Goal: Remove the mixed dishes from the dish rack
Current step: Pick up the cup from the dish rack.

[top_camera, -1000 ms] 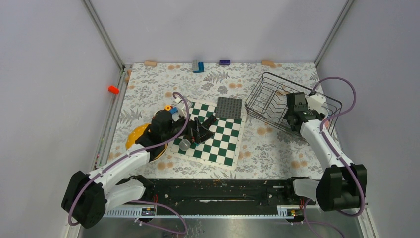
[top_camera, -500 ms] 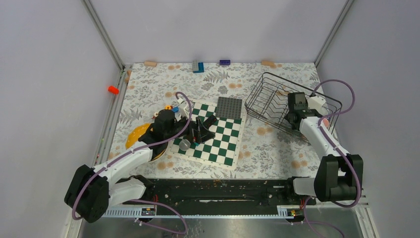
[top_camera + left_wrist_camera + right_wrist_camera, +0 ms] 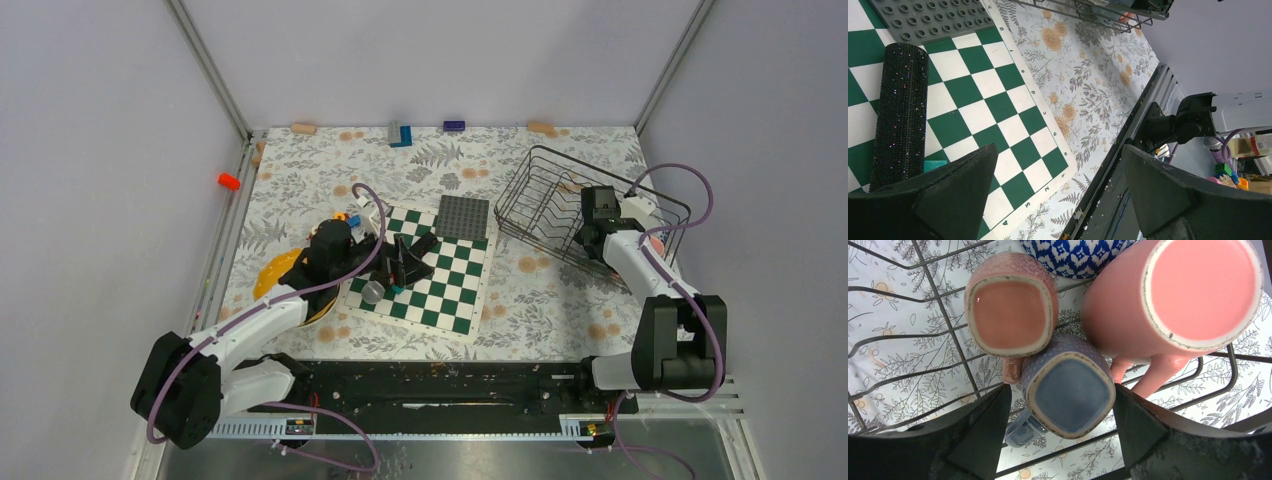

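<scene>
Inside the black wire dish rack (image 3: pixel 540 190), at 2 o'clock on the floral-patterned bench (image 3: pixel 300 170), 3 mugs stand upside down, packed close together. Seen from the right wrist camera, the grey-blue speckled ceramic mug (image 3: pixel 1068 390) sits in the middle. The pink speckled ceramic mug (image 3: pixel 1012 310) is at its 10 o'clock, the tall salmon-pink ceramic mug (image 3: pixel 1188 295) at its 2 o'clock, and a blue-and-white patterned dish (image 3: pixel 1078 255) at its 12 o'clock. The right gripper (image 3: pixel 1063 387) has its jaws wide, 1 finger on each side of the grey-blue mug and close against it; I cannot tell whether they press on it. A round yellow-orange plate (image 3: pixel 272 275) lies at 8 o'clock on the bench, outside the rack. The left gripper (image 3: pixel 1059 150) hangs over the green-and-white chessboard (image 3: pixel 450 290), jaws fully apart and empty, with a black glittery cylinder (image 3: pixel 900 110) beside 1 finger.
</scene>
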`<state>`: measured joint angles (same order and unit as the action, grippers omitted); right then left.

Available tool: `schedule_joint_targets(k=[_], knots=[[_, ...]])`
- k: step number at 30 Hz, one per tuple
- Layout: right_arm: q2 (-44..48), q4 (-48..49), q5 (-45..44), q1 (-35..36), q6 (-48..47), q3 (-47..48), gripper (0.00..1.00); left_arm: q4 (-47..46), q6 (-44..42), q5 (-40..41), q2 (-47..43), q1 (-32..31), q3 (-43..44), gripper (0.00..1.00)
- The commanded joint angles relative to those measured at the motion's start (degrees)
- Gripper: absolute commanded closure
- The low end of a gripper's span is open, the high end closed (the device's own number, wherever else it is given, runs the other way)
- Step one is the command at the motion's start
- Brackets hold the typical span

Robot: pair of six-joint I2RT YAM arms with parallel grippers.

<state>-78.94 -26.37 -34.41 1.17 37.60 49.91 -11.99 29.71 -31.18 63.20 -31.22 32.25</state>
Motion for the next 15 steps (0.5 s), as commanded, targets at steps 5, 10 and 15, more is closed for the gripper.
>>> schedule_joint_targets(k=[5, 10, 15], knots=[[-2.01, -0.24, 0.27, -0.8, 2.16, 0.92, 0.19, -4.57, 0.73, -2.66, 1.29, 0.72, 0.89, 0.01], [-2.17, -0.22, 1.02, -0.82, 2.25, 0.94, 0.26, -4.71, 0.85, -2.85, 1.47, 0.88, 0.79, 0.01], [-1.46, -0.21, 1.35, -0.82, 1.82, 0.61, 0.4, -4.5, 1.21, -1.88, 1.49, 0.9, 0.88, 0.01]])
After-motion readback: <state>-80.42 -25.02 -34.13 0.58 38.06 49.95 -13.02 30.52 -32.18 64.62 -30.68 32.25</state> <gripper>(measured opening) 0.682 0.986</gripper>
